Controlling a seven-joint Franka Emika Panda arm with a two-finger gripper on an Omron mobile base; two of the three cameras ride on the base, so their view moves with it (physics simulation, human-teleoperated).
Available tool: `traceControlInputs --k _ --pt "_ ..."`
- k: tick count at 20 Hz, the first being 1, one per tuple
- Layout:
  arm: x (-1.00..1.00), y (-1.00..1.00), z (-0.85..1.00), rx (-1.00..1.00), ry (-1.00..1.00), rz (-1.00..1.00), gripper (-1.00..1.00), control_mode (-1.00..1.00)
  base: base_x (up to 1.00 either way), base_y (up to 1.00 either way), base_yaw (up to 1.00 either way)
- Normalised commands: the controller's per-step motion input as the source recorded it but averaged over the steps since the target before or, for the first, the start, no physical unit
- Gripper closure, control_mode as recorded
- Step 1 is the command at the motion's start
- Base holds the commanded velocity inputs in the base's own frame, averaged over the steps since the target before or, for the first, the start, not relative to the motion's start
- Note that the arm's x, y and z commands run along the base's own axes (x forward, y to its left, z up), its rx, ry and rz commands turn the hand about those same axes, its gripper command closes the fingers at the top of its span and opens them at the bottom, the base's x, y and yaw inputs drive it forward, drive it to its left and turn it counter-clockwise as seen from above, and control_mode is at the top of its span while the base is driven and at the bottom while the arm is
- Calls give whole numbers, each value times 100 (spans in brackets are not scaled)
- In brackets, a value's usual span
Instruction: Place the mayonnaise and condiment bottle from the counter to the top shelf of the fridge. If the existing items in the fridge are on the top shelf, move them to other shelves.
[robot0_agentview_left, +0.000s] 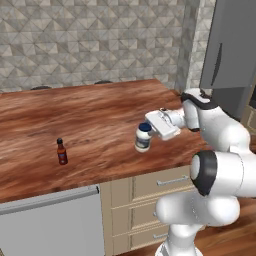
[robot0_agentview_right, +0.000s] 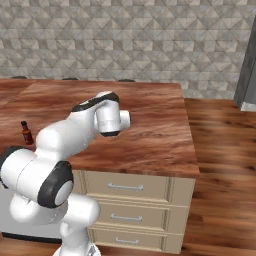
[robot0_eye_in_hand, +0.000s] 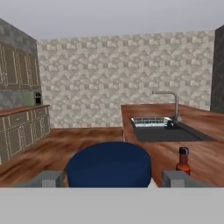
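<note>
Two fingers of gripper (robot0_agentview_left: 145, 134) pinching mayonnaise (robot0_agentview_left: 143, 138) at its sides, lifted clear above counter (robot0_agentview_left: 100, 120), ready for carrying toward fridge (robot0_agentview_left: 230, 50). Condiment bottle (robot0_agentview_left: 61, 151) upright on counter, well apart, waiting.

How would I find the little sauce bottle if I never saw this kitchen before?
Look at the big reddish-brown wooden counter in the left base view, then at its near left part. There the condiment bottle stands upright and alone, apart from the white mayonnaise jar between the gripper fingers. The bottle is slim and red-brown with a narrow neck and black cap, while the jar is wide with a dark blue lid.
</note>
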Motion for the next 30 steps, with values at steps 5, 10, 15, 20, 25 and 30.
traceControlInputs --k 5,10,15,20,25,30 --pt "-100 0 100 0 3 -3 100 -100 0 0 0" --pt "-100 0 100 2 6 -5 100 -100 0 0 0" --pt "-100 0 84 2 5 -9 100 -100 0 0 0" --pt "-100 11 38 -2 0 -8 100 -100 0 0 0" --pt "-98 10 28 -6 -17 -8 100 -100 0 0 0" --pt "-40 29 5 -7 -15 -2 100 -100 0 0 0"
